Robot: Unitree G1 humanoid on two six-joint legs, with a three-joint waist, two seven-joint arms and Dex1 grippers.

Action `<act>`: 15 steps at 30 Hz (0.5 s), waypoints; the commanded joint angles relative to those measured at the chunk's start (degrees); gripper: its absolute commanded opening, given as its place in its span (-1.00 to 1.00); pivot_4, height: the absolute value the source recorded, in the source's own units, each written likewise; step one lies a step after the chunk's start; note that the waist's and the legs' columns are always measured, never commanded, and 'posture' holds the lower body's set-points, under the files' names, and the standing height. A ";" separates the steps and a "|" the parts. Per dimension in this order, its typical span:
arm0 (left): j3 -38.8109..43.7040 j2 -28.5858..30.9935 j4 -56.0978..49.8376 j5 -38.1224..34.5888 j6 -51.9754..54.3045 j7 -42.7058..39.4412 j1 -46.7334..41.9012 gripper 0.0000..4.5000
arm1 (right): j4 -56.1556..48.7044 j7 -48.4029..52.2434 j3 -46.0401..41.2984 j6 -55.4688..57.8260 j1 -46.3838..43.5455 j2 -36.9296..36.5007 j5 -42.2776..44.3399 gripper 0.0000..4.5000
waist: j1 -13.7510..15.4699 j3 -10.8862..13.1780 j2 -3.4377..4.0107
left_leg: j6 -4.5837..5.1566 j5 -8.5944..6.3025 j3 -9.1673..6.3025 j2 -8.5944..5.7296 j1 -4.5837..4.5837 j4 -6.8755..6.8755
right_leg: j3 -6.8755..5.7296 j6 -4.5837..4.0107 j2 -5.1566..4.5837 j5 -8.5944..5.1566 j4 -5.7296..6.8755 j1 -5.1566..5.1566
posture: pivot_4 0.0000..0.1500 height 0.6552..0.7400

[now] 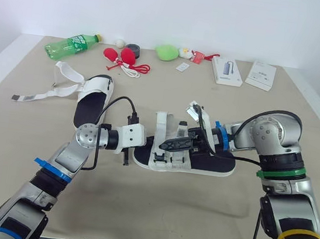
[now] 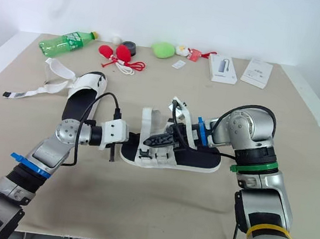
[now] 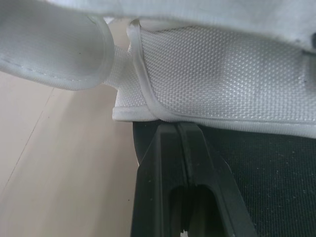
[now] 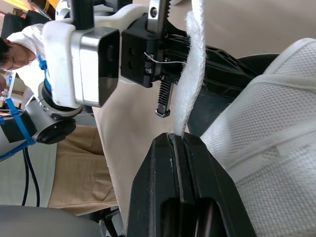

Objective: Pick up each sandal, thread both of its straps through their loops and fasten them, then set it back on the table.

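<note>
Lying mid-surface, the seemingly light sandal (image 1: 201, 163) rests on its stiff sole, the left gripper (image 3: 170, 126) from 9 o'clock pinched closed on its mesh band (image 3: 222, 74), the right gripper (image 4: 177, 138) from 3 o'clock clamping a limp, fuzzy strap (image 4: 192, 74), probably best held near its tip.

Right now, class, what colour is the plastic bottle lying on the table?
Green plastic bottle; clearest in left eye view.

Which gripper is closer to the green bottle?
Left. The left gripper pinches the sandal at its end toward the green bottle; the right gripper holds a strap farther from it.
</note>
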 commanded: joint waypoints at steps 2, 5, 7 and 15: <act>-0.36 0.07 -0.22 0.62 -0.31 0.03 0.34 -1.00 | -1.54 -0.81 -0.74 0.20 0.57 0.10 -0.96 -0.99 | 0.01 0.00 0.00 | 0.00 0.00 0.00 0.00 0.00 0.00 | 0.00 0.01 0.00 0.00 0.00 0.00 | 1.00 1.00; -0.34 0.18 -0.15 0.65 -0.33 0.04 0.36 -1.00 | -2.28 -1.00 0.05 -1.38 1.26 -0.33 -2.16 -0.99 | 0.00 0.00 0.00 | 0.00 0.00 0.00 0.00 0.00 0.00 | 0.01 0.00 0.00 0.00 0.00 0.00 | 1.00 1.00; -0.36 0.25 -0.14 0.68 -0.31 0.01 0.35 -1.00 | -4.09 -0.51 0.99 -2.72 2.04 -1.05 -2.68 -0.99 | 0.00 0.00 0.00 | 0.00 0.00 0.00 0.00 0.00 0.00 | 0.00 0.00 0.00 0.00 0.00 0.00 | 1.00 1.00; -0.37 0.27 0.26 0.79 -0.42 -0.11 -0.09 -1.00 | -9.16 1.99 3.41 -6.49 3.97 -3.12 -3.54 -0.99 | 0.00 0.00 0.00 | 0.00 0.00 0.00 0.00 0.00 0.00 | 0.00 0.00 0.00 0.00 0.00 0.00 | 1.00 1.00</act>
